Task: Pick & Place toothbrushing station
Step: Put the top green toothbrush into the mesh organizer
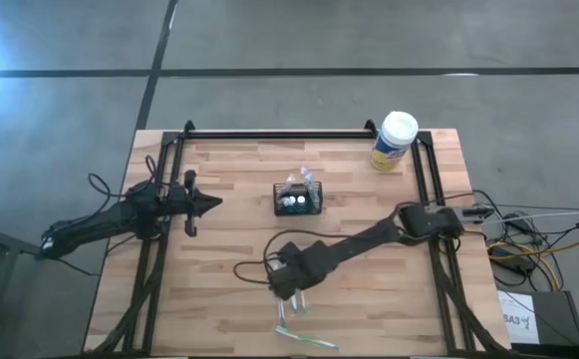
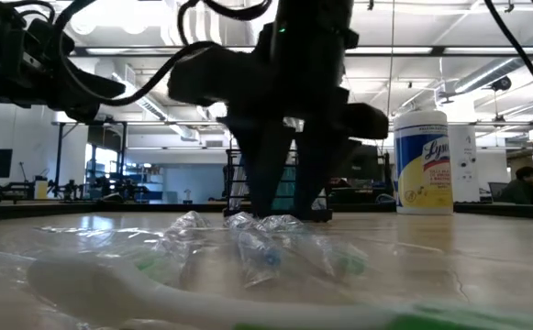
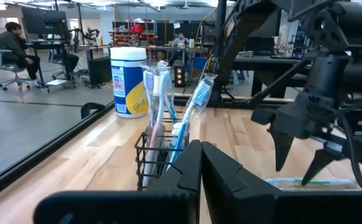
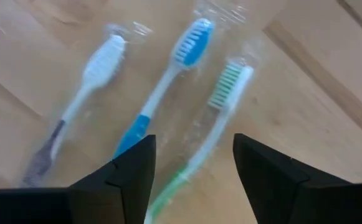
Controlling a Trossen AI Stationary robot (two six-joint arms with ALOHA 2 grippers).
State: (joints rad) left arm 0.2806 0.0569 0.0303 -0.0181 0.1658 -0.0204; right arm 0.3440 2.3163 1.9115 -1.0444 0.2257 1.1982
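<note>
The toothbrushing station, a small black wire caddy (image 1: pixel 299 201) (image 3: pixel 159 155), stands on its base at the table's middle with several toothbrushes upright in it. Near the front edge lie three wrapped toothbrushes, flat and side by side: white (image 4: pixel 90 87), blue (image 4: pixel 165 81) and green (image 4: pixel 215 115). My right gripper (image 1: pixel 291 297) (image 4: pixel 193 168) hangs open just above them, pointing steeply down, with the green handle between its fingers and the blue handle by one finger. My left gripper (image 1: pixel 212 202) (image 3: pixel 200 171) waits shut at the table's left, level, pointing at the caddy.
A yellow canister with a white lid (image 1: pixel 394 140) stands at the far right corner. Black frame rails (image 1: pixel 269 134) run along the far edge and both sides. Another toothbrush (image 1: pixel 309 340) lies at the front edge. Cables (image 1: pixel 528 244) trail off to the right.
</note>
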